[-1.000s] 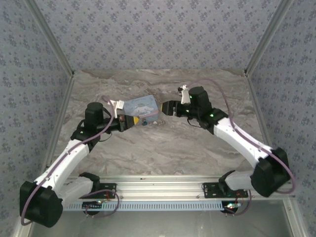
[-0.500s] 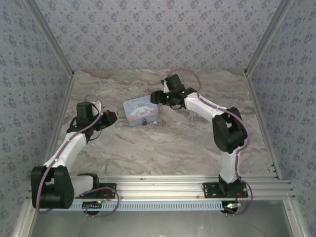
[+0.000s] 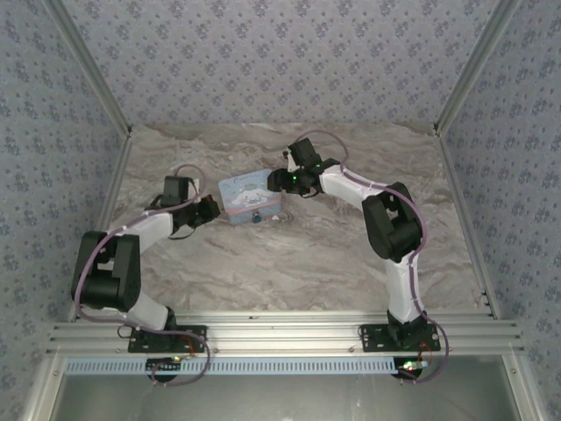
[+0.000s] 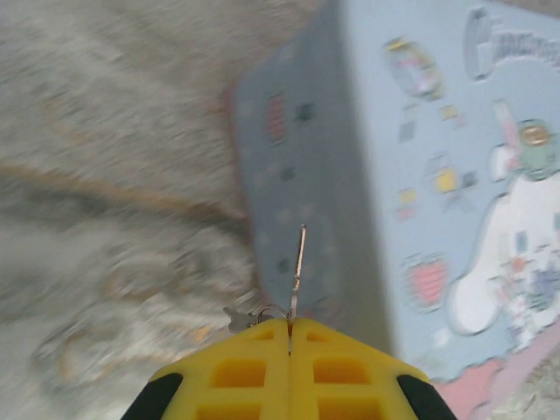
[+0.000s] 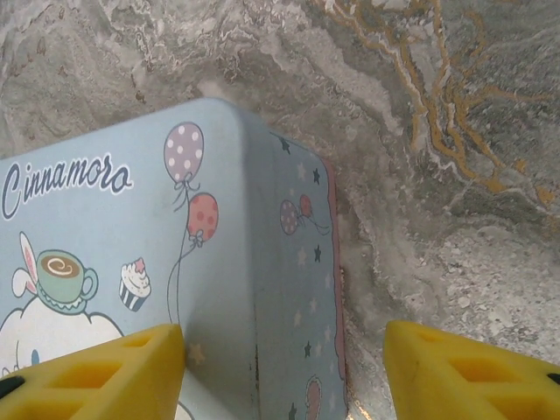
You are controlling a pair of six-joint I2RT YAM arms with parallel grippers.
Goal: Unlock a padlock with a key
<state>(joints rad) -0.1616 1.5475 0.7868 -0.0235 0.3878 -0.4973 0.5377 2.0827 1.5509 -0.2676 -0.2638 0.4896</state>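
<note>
The padlock (image 3: 256, 218) is a tiny dark-blue lock lying at the near side of a pale-blue cartoon tin (image 3: 250, 194). My left gripper (image 3: 210, 209) is just left of the tin, shut on a thin silver key (image 4: 297, 267). The key's blade points at the tin's side wall (image 4: 293, 149), and a ring with a second small key (image 4: 239, 318) hangs at my fingertips (image 4: 290, 325). My right gripper (image 3: 274, 180) is open over the tin's far right corner. One finger (image 5: 114, 372) is above the lid (image 5: 105, 227); the other finger (image 5: 472, 372) is above the table beside the tin.
The marble-patterned table (image 3: 298, 254) is bounded by patterned walls at the back and both sides. Both arms reach inward from the near rail (image 3: 280, 338), elbows bent, and meet around the tin in the middle.
The left gripper pulled back from the tin, then came up to its left side again with the key. The right gripper moved left and settled over the tin's right corner, jaws narrowing slightly.
</note>
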